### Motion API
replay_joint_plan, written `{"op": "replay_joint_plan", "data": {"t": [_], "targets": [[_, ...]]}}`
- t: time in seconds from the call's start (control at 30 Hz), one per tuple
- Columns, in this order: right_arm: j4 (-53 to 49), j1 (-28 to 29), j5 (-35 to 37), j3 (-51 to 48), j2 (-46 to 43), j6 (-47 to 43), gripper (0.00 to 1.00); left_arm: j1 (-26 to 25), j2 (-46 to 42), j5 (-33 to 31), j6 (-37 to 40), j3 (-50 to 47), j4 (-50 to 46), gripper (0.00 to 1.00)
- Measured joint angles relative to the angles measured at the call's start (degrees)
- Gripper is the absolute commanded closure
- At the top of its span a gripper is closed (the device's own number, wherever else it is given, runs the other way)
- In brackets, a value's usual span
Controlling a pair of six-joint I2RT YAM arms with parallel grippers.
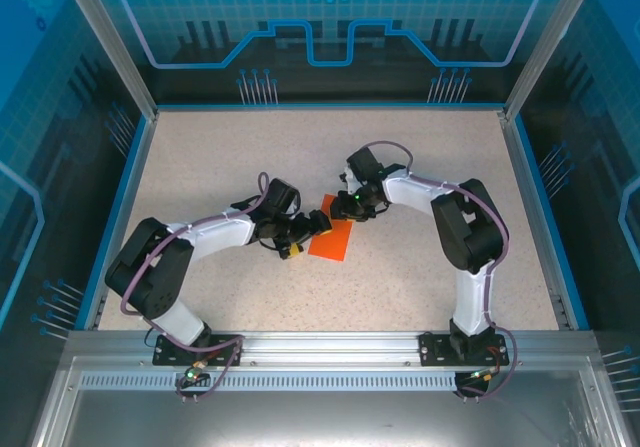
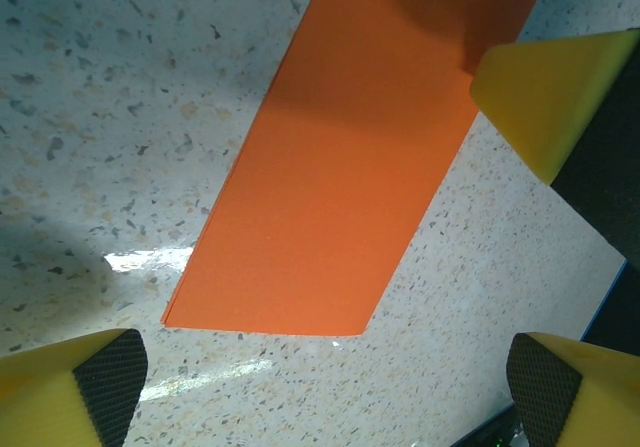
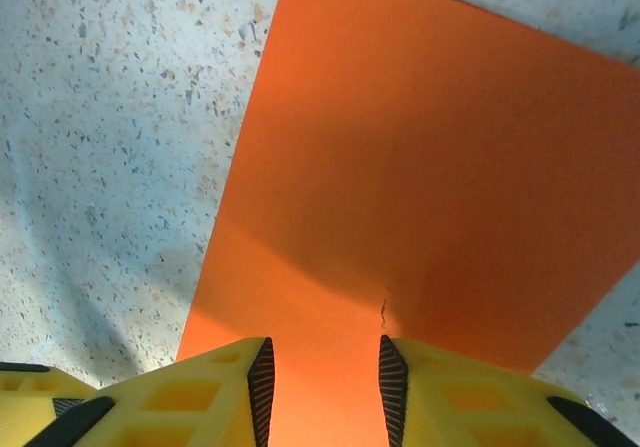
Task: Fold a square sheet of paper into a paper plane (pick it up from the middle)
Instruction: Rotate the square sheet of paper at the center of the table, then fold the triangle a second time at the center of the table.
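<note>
Speckled pale table (image 1: 220, 167) made the floor of a booth with blue walls (image 1: 320, 27). The two arms, bolted at 6 o'clock, pointed toward its middle. Near the centre lay the orange paper (image 1: 333, 239), flat on the surface and turned a little off square to the table edges. From above it read as an oblong rather than a square. The left wrist camera showed a thin doubled line along one long edge, so I judged that one fold in half was done. No pointed nose, slanted corner folds or wings could be seen, so nearly all of the plane was left to make.

The left gripper (image 2: 327, 382) hovered low at the paper's 9 o'clock with its jaws spread wide and nothing between them. The sheet's short end lay just ahead of its fingertips. The right gripper (image 3: 325, 392) sat at the paper's 1 o'clock, down at the sheet, with its jaws set to a narrow gap. Orange showed in that gap, and a tiny crease mark sat just beyond one inner pad. Whether those jaws had nipped up a ridge of paper or merely rested on it, I could not tell. A pinch near the middle seemed to be the step in hand.
</note>
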Motion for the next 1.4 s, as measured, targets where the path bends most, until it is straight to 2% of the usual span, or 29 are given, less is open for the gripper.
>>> {"op": "replay_joint_plan", "data": {"t": [0.17, 0.6, 0.8, 1.4], "targets": [[1.0, -1.0, -0.8, -0.7, 1.5, 0.9, 0.65, -0.2, 0.5, 0.0, -0.4, 0.0, 0.0, 0.03], [6.0, -4.4, -8.6, -3.8, 1.7, 3.0, 0.67, -0.8, 2.1, 1.1, -0.5, 0.0, 0.4, 0.03], [6.6, -5.0, -9.6, -4.3, 2.0, 3.6, 0.78, -1.1, 2.7, 1.5, -0.7, 0.0, 0.7, 0.03], [8.1, -6.4, -12.9, -5.1, 2.7, 3.8, 0.79, -1.1, 2.9, 1.5, -1.8, 0.2, 1.1, 0.07]]}}
